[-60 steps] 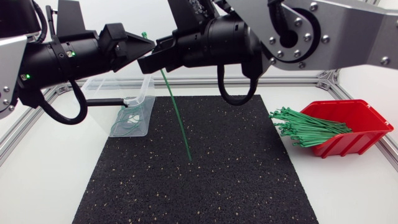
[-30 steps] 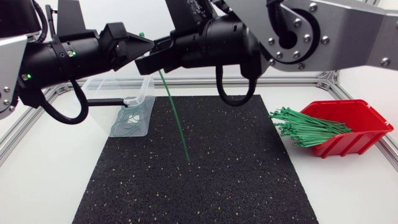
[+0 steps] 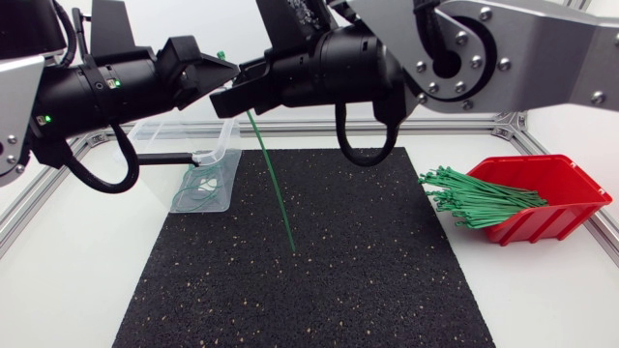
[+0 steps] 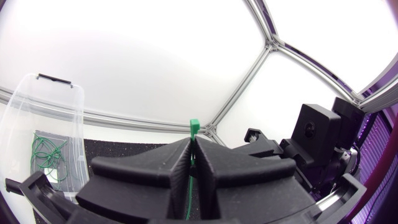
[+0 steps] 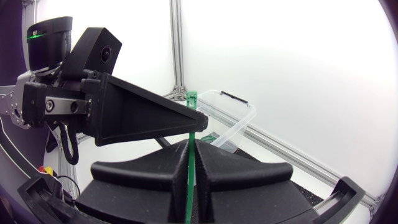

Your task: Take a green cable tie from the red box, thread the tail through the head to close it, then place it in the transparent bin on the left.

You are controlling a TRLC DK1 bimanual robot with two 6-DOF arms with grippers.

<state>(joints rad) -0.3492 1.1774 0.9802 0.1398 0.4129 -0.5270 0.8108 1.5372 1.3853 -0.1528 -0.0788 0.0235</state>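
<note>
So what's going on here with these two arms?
Both arms hold one green cable tie over the black mat. The left hand and right hand are each shut on it near its head; the tail hangs straight down, not yet threaded. More ties lie in the red box, and the transparent bin holds a few closed ones.

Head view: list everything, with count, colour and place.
mat: one, black, on the white table
box: one, red, right of the mat
bin: one, transparent, mat's left rear corner
loose cable ties: bundle, green, spilling from the box
closed ties: few, green, in the bin
held cable tie: one, green, above the mat, tail hanging down
left gripper: one, black, shut on the held tie
right gripper: one, black, shut on it too
</note>
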